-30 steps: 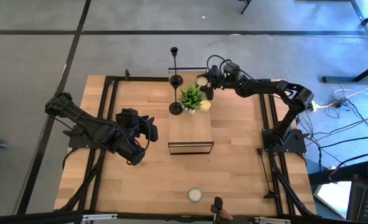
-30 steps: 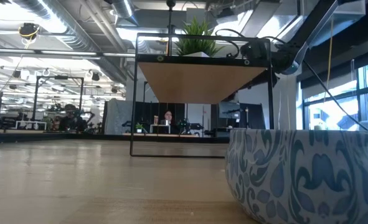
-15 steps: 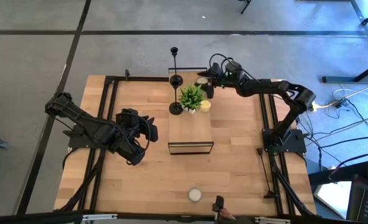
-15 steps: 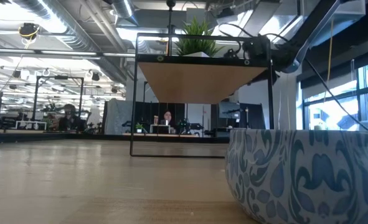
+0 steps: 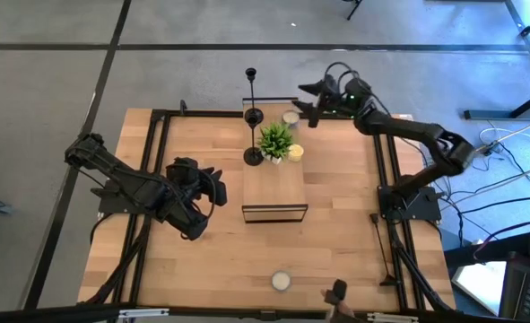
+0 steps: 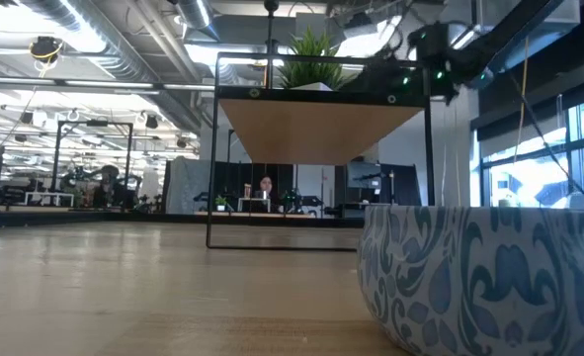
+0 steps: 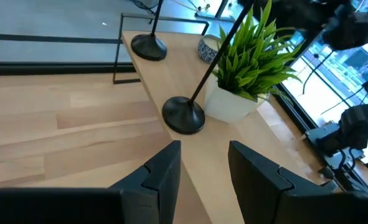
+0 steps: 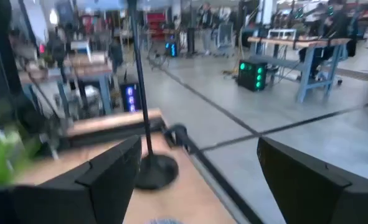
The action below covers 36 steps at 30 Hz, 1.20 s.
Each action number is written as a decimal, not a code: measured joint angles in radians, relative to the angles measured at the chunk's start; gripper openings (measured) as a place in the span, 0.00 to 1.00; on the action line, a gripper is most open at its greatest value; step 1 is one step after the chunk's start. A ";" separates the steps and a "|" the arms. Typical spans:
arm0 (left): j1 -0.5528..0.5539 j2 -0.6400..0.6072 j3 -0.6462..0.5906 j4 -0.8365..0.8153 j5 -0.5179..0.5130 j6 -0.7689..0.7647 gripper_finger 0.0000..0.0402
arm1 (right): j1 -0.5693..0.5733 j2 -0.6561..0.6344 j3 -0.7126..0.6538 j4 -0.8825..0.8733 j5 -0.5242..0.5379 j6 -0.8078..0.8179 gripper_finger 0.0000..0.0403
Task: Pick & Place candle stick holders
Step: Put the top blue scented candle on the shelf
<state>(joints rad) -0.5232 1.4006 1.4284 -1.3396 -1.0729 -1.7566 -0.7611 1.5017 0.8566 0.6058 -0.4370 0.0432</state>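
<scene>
Black metal is what we are after: two candle stick holders stand on the raised wooden shelf (image 5: 273,184) in the middle of the desk (image 5: 202,260), one (image 5: 253,154) beside the green plant (image 5: 276,139) and another at the shelf's far edge; we cannot find a third. Going left to right, our left gripper (image 5: 212,187) waits over the desk left of the shelf, its fingers (image 7: 162,171) apart and empty, aimed at the nearer holder's round base (image 7: 184,114). Our right gripper (image 5: 311,100) hangs beyond the shelf's far right corner, near a small candle (image 5: 290,117), fingers spread wide and holding nothing. We judge the risk to be a tip-over: these rods are thin and top-heavy, so a finger brushing a rod off-centre could topple it off the shelf or into the plant. The right gripper could also knock the candle as it reaches across. The left wrist view shows how closely the plant's leaves crowd the nearer rod, which the high view flattens. The right wrist view shows the far rod (image 8: 139,87) and its base (image 8: 154,171) between the fingers' line. The low view hides the bases entirely, with a patterned bowl (image 6: 484,277) filling its foreground.
</scene>
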 joint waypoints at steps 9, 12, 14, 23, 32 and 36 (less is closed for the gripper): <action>0.005 -0.026 0.000 -0.029 -0.008 -0.005 0.32 | 0.031 -0.242 0.000 -0.371 -0.035 0.159 0.80; 0.020 -0.049 0.000 -0.087 -0.010 -0.004 0.32 | 0.066 -0.300 0.000 -0.487 -0.039 0.263 0.80; 0.033 -0.072 0.000 -0.131 -0.028 -0.003 0.32 | 0.086 -0.334 0.000 -0.556 -0.049 0.378 0.80; 0.155 -0.200 -0.002 -0.229 -0.121 0.118 0.26 | 0.178 -0.382 0.001 -0.749 -0.143 0.545 0.69; 0.318 -0.349 -0.004 -0.232 -0.126 0.370 0.08 | 0.209 -0.381 0.001 -0.832 -0.132 0.658 0.19; 0.393 -0.419 -0.004 -0.230 -0.133 0.396 0.01 | 0.205 -0.369 0.001 -0.808 -0.143 0.668 0.02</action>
<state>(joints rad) -0.1305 0.9819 1.4242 -1.5696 -1.2060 -1.3611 -0.5564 1.1327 0.8577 -0.2026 -0.5799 0.7112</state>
